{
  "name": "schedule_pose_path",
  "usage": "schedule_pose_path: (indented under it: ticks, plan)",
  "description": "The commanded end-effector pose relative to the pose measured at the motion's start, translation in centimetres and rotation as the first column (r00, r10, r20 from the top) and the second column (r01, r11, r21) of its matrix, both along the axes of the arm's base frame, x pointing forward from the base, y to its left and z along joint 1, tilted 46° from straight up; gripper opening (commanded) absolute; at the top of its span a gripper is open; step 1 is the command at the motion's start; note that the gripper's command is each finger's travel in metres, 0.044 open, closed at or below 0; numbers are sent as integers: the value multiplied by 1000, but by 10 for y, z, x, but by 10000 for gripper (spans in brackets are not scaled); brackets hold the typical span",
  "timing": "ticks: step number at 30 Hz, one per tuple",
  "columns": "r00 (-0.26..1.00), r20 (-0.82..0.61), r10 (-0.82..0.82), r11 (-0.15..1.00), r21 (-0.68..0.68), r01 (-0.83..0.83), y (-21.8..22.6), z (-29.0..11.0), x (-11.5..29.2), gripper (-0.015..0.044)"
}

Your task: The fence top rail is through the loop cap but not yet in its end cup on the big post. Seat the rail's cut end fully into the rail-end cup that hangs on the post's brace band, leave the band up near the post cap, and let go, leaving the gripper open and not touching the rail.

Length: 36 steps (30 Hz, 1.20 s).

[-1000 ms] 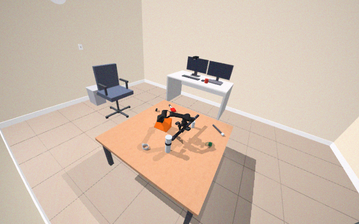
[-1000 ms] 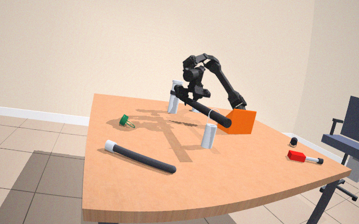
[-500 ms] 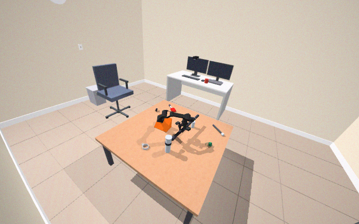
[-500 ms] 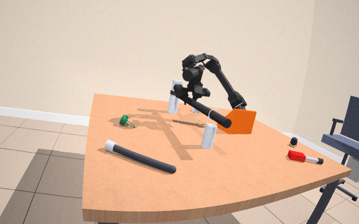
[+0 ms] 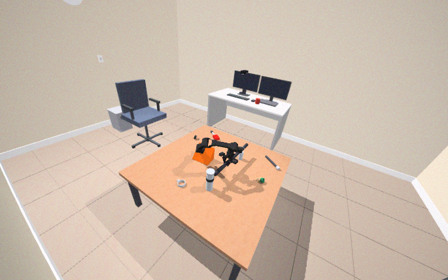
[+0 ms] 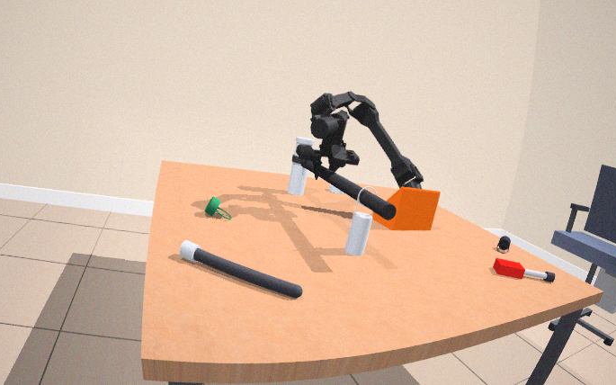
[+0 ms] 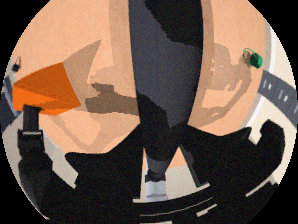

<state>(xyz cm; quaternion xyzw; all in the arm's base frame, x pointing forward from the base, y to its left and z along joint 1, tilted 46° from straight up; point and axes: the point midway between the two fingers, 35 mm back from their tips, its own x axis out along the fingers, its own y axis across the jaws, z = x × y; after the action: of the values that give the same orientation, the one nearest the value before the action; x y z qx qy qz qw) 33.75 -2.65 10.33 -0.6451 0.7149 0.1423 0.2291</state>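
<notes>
The dark top rail (image 6: 358,193) (image 5: 225,163) (image 7: 166,36) slopes above the table. Its near end passes through the wire loop cap on the small white post (image 6: 359,234) (image 5: 241,155). Its other end is at the dark brace band (image 5: 210,176) high on the big white post (image 6: 298,174) (image 5: 209,184). I cannot tell how deep it sits in the cup. My gripper (image 6: 328,172) (image 5: 228,159) (image 7: 157,124) is shut on the rail close to the big post.
An orange block (image 6: 413,208) (image 5: 203,156) (image 7: 47,90) stands by the arm's base. A spare rail (image 6: 247,274) (image 5: 272,162), a green loop cap (image 6: 212,206) (image 5: 261,179) (image 7: 253,59), a red-handled tool (image 6: 511,268) (image 5: 214,135) and a white ring (image 5: 181,180) lie on the table.
</notes>
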Motion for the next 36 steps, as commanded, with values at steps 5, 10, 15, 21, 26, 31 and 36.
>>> schedule_pose_path:
  ticks: [5, 10, 15, 21, 26, 31, 36]
  plan:
    - [1000, 5, 2, 1000, -8, -2, -11, 12, -3, 0]
    - [1000, 5, 2, 1000, -8, -1, -12, 12, -4, 0]
    - [1000, 5, 2, 1000, -8, -1, -12, 12, -4, 0]
    - [1000, 5, 2, 1000, -8, -1, -12, 12, -4, 0]
    - [1000, 5, 2, 1000, -8, -1, -12, 12, -4, 0]
    - [1000, 5, 2, 1000, -8, -1, -12, 12, -4, 0]
    - [1000, 5, 2, 1000, -8, -1, -12, 12, -4, 0]
